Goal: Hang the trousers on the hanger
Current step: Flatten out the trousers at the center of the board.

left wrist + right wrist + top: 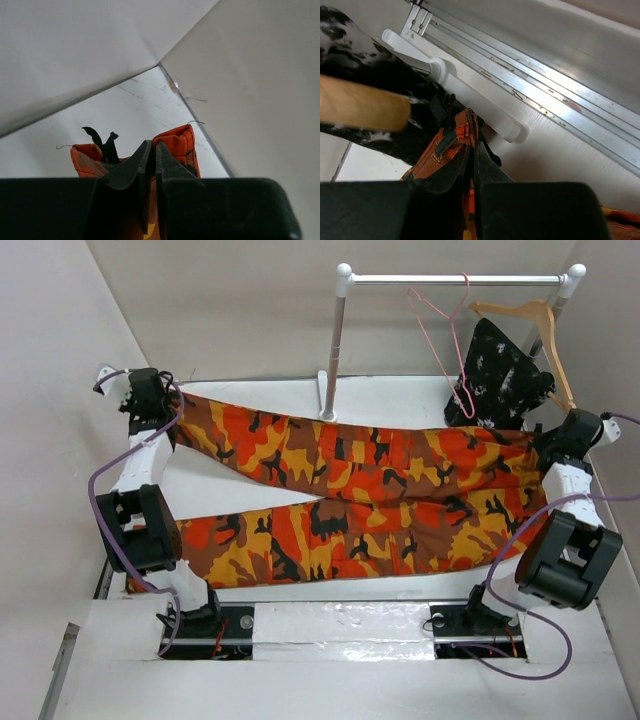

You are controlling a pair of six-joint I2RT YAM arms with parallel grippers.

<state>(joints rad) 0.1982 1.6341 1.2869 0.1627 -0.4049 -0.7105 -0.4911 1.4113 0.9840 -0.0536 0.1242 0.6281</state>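
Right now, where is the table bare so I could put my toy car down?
Bare table shows behind the trousers, either side of the rack post, and in the wedge between the two legs on the left. The far right corner is crowded: pink hanger, black garment, wooden hanger.

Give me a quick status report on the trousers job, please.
Left end effector and right end effector shut on trousers. Trousers spread on table, not yet on hanger. Black garment hangs beside right end effector.

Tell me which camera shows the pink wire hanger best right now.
Top external: the pink hanger shows whole, hooked on the rail beside the wooden hanger. The left wrist view shows none of it. The right wrist view shows only the wooden one.
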